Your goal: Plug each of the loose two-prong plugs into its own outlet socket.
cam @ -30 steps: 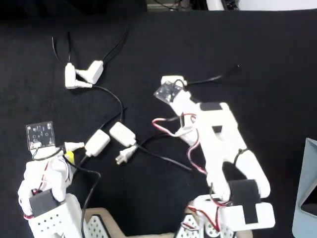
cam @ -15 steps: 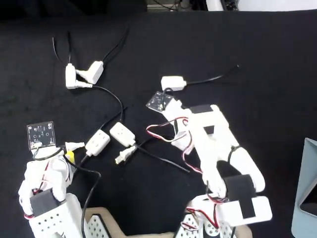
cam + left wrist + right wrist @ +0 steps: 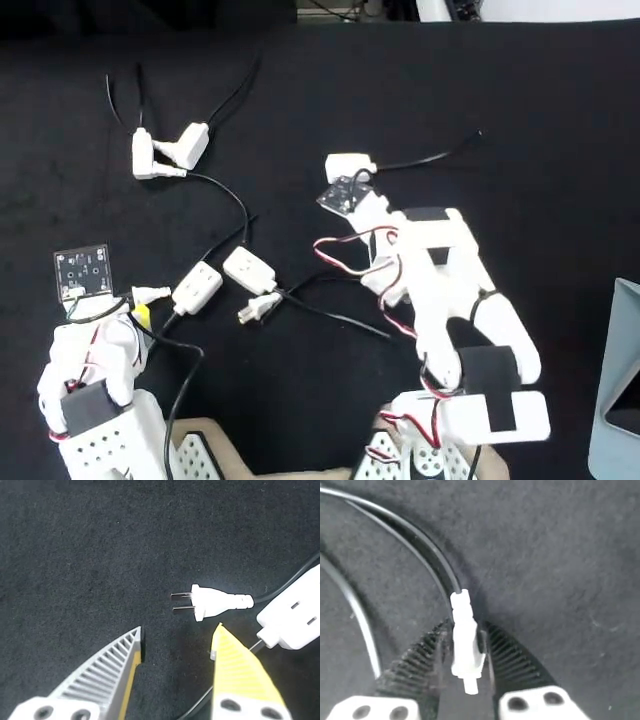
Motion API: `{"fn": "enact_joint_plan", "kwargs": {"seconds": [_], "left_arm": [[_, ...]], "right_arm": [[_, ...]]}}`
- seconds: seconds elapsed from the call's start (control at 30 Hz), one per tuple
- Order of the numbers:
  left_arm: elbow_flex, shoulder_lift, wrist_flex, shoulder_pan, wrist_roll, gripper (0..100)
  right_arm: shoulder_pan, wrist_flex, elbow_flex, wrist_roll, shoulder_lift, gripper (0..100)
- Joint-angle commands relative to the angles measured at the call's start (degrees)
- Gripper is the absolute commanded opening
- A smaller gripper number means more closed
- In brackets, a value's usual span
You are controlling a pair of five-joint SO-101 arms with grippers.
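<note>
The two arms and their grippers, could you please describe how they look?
The left arm and the right arm are white plastic with black bands and red wires. The left gripper has ribbed tapered fingers, one grey, one yellow; the right gripper has black ribbed fingers.

One white two-prong plug [image 3: 215, 602] lies flat beside a white socket [image 3: 292, 617]; a second plug [image 3: 461, 611] sits clamped in the right tool [image 3: 466, 631].

No text, label, number or sign is legible. The square board [image 3: 81, 273] at 8 o'clock in the high view shows small parts and a white connector.
</note>
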Motion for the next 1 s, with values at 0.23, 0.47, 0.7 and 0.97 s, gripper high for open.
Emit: {"fn": "enact_joint_plan", "kwargs": {"seconds": [0.23,0.47,0.7,0.97], "left_arm": [[-0.31,-0.44,0.00,0.04,-0.62,23],[-0.31,-0.44,0.00,0.04,-0.62,23],[-0.31,-0.44,0.09,0.04,-0.62,23],[-0.31,-0.44,0.09,0.04,-0.62,23]], "right_arm": [[1.05,6.68,-5.41,0.53,-2.95,13.2],[1.67,4.75,-6.11,0.53,0.31,12.8],[5.19,2.99,-7.96,0.53,1.45,12.7],[5.63,3.96,-8.40,3.34,1.36,12.7]]}}
